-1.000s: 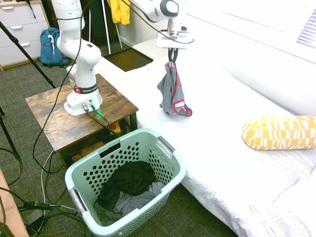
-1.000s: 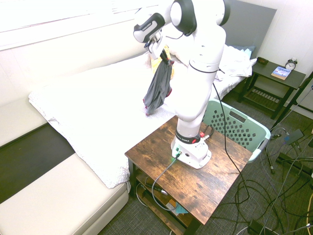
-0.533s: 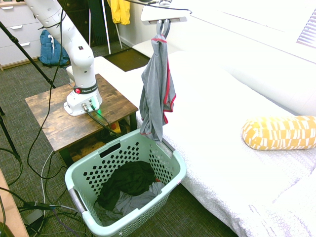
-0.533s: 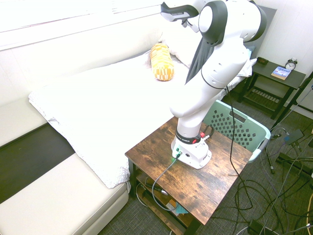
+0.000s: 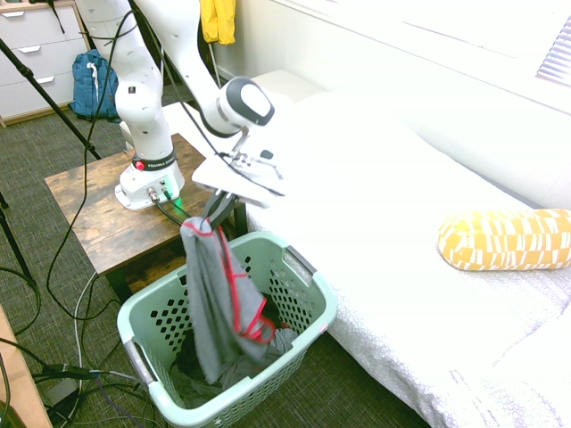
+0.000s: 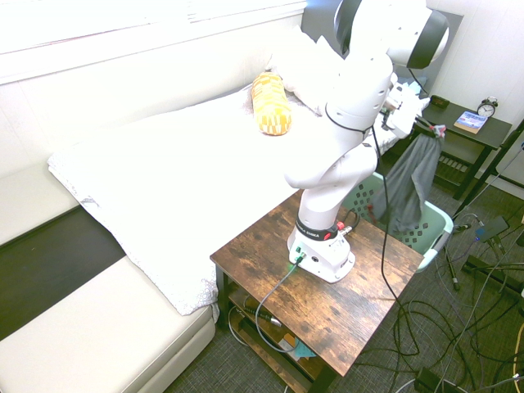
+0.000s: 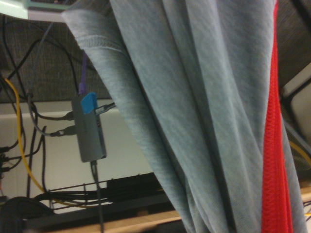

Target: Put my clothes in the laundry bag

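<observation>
Fingers of the gripper point(image 5: 214, 212) pinched tight on the top hem of the clothes point(image 5: 219, 303), a grey garment with red piping. The garment hangs straight down from the grip, its lower end dipping inside the laundry bag point(image 5: 308, 325), the mint-green perforated basket on the carpet; the bottom of the cloth sits at or just above the heap already in there, contact not clear. Gripper angled downward and outward, over the near end of the basket beside the wooden side table point(image 5: 98, 214). Behind the fingers the flat white hand and wrist slope up to a rounded joint with a dark cap, then the forearm climbs back toward the top of the picture and the base column stands on the side table. In the second exterior view the same hold shows from the other side: gripper point(image 6: 427, 128) past the arm's body, clothes point(image 6: 407, 184) draped dark grey over the basket point(image 6: 438, 229), which is mostly hidden behind arm and cloth. Wrist view filled with folds of the grey fabric point(image 7: 204, 107) and a red mesh strip along one edge. Inside the basket, a dark garment point(image 5: 189, 364) and a plain grey cloth point(image 5: 268, 352), partly covered by the hanging piece. Bed point(image 5: 401, 267) with white cover touches the basket's far side; yellow patterned bolster point(image 5: 504, 239) lies on it, well apart. Blue backpack point(image 5: 92, 83) and dresser point(image 5: 40, 49) stand at the back, a yellow jacket point(image 5: 217, 20) hanging near them.
</observation>
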`<move>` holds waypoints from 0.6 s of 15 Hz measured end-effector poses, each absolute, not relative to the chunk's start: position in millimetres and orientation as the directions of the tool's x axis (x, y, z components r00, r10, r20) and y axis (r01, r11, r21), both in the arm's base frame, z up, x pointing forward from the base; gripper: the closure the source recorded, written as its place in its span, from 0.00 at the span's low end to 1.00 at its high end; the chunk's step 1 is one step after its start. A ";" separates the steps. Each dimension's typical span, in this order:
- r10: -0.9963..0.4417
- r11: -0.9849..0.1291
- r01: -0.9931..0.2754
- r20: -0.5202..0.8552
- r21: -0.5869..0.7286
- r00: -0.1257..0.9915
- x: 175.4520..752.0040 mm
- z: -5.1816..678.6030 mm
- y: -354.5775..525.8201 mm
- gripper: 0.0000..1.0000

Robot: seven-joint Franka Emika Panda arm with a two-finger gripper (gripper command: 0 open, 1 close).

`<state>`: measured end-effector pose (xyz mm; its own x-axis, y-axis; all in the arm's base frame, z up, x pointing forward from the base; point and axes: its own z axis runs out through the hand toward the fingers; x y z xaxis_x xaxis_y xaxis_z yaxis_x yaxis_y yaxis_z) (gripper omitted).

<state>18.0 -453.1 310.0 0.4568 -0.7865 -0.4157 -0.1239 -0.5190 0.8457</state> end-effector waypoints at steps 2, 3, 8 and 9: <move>-0.801 -0.479 -0.143 -0.365 0.866 0.475 24.6 267.7 -451.3 1.00; -0.810 -0.463 -0.155 -0.345 0.872 0.474 24.8 246.1 -448.9 0.00; -0.834 -0.421 -0.192 -0.295 0.887 0.466 20.5 152.1 -438.6 0.00; -0.834 -0.424 -0.209 -0.291 0.881 0.469 22.1 139.9 -437.0 0.00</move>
<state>22.1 -437.0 139.9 0.4688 -0.8341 -0.2906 -0.2089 -0.4244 0.8811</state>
